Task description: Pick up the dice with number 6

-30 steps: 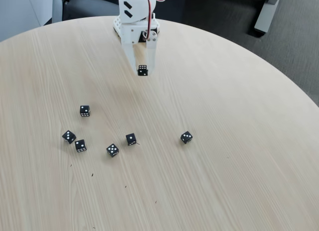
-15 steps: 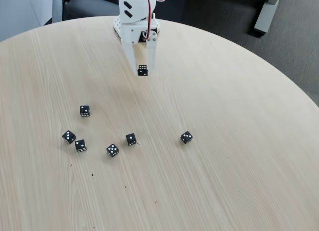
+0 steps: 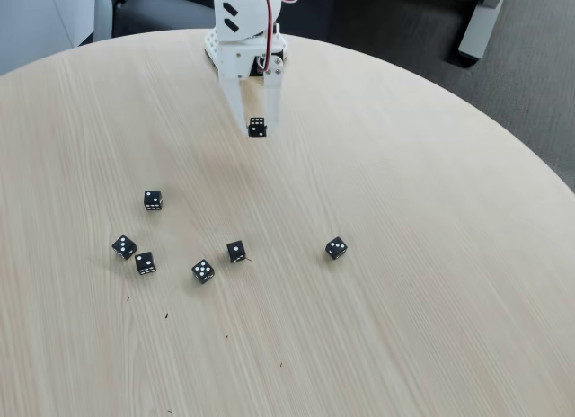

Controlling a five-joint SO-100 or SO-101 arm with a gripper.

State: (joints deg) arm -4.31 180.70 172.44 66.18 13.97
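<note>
table (image 3: 431, 255) | end effector (image 3: 257, 128) clamps die (image 3: 257, 127), lifted

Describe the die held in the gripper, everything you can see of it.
The die is a small black cube with white pips, looking like hard plastic. Its upper face is crowded with pips in two rows, though too small to count surely. It sits pinched between the white fingers of the gripper, slightly tilted, near the far side of the pale wooden table. It is lifted off the table.
</note>
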